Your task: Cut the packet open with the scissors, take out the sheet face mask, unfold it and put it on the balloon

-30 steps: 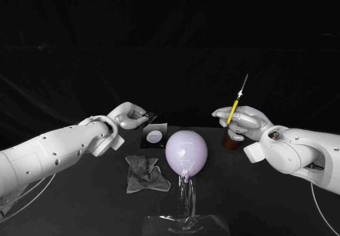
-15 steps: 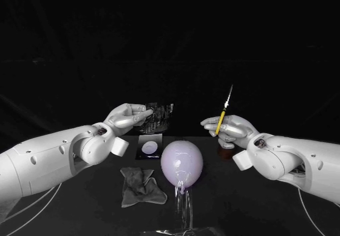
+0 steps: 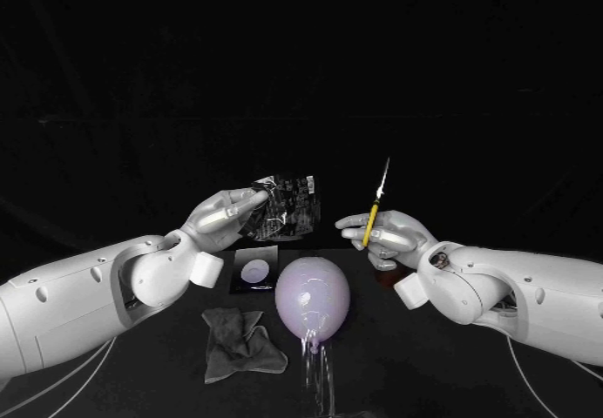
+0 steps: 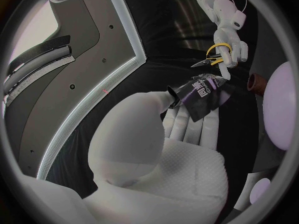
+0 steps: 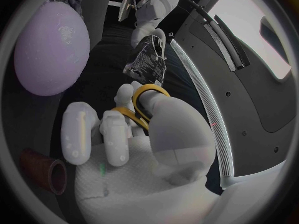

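Note:
My left hand [image 3: 224,219] holds a dark, shiny packet [image 3: 281,207] upright above the table, pinched at its left edge; the same packet [image 4: 203,92] shows past my fingers in the left wrist view. My right hand [image 3: 387,235] grips yellow-handled scissors [image 3: 373,212] with the blades pointing up, a short way right of the packet. The yellow handles [image 5: 144,106] loop round my right hand's fingers, with the packet [image 5: 147,59] beyond them. A pale purple balloon [image 3: 310,296] stands on a clear stand between and below the hands.
A crumpled grey cloth [image 3: 239,345] lies on the black table left of the balloon. A dark card with a white oval [image 3: 255,269] lies behind it. A brown cup [image 5: 45,170] sits near my right hand.
The left hand has risen, and the hands have moved closer together. The left hand has lifted the packet upright, and the scissors have come left toward it.

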